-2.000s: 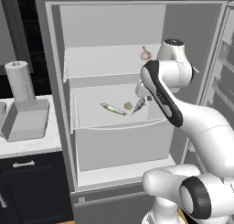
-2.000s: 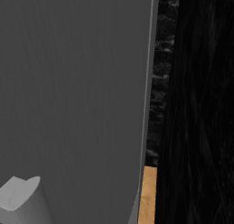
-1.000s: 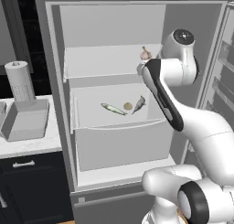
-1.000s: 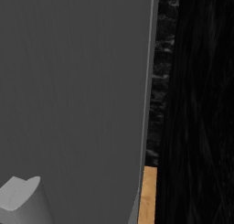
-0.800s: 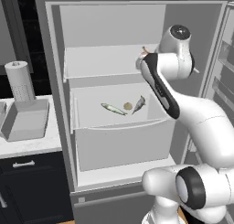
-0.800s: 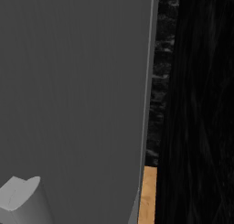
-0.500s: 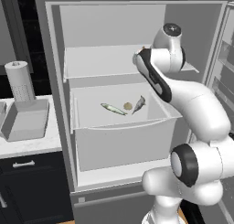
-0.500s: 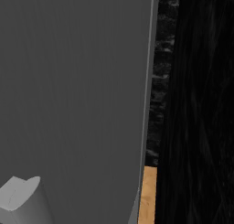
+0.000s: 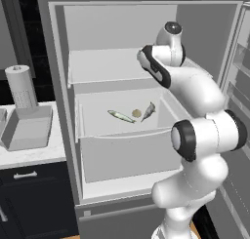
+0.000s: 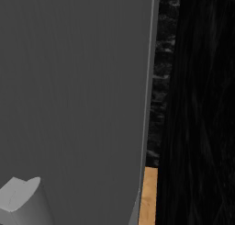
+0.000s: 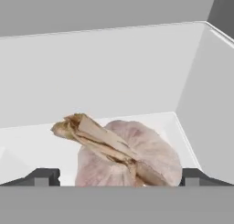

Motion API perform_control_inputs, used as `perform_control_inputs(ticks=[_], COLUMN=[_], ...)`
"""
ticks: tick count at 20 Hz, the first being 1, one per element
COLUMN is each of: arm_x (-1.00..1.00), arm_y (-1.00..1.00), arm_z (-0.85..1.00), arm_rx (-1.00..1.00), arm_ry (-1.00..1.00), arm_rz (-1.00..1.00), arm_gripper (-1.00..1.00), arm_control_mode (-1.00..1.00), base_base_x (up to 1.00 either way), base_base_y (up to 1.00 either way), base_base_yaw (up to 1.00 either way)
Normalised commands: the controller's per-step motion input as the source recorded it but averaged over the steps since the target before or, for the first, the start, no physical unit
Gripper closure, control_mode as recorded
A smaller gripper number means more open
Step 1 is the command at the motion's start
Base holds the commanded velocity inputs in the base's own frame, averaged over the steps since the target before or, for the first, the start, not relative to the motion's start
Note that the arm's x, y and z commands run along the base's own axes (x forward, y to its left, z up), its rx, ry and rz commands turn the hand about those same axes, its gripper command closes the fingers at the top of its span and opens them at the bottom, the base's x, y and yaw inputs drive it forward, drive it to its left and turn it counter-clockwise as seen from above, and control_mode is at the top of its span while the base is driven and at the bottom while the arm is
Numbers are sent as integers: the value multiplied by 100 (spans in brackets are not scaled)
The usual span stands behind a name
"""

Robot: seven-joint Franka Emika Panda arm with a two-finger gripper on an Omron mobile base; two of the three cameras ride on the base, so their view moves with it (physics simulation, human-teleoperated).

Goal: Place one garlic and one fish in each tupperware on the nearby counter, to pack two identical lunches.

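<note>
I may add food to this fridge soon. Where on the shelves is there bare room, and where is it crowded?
The lower bin is bare on its left, up to the green fish. Its middle is crowded: that fish, a small round item and a grey fish. On the upper shelf the left is bare; the pincer straddles the garlic at right.

Left base view: from behind-left of the arm (image 9: 195, 116), facing forward into the open fridge (image 9: 122, 87), mid-range, table (image 9: 29, 150) at left edge. Right base view: pressed close against the grey fridge door (image 10: 73, 95), dark wall (image 10: 202, 104) and floor strip (image 10: 148, 196) beside it. Hand view: very close on a garlic (image 11: 125, 157) in a white fridge shelf corner (image 11: 176, 111); shares the fridge with the left view.
</note>
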Motion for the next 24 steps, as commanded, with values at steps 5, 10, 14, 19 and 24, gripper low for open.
perform_control_inputs(ticks=[5,10,14,19,24], arm_x=[63,10,-4,-62,-100], arm_y=[-5,0,0,0,4], arm_z=[-11,-74,-97,-39,-32], arm_rx=[-1,-9,-12,-6,-1], arm_ry=[0,0,-1,-9,-7], arm_rz=[0,0,0,-1,-5], arm_gripper=[-100,100,100,100,100], arm_control_mode=[-100,-100,-100,-100,-100], base_base_x=[0,0,0,0,0], base_base_y=[0,0,0,0,0], base_base_yaw=[0,0,0,0,0])
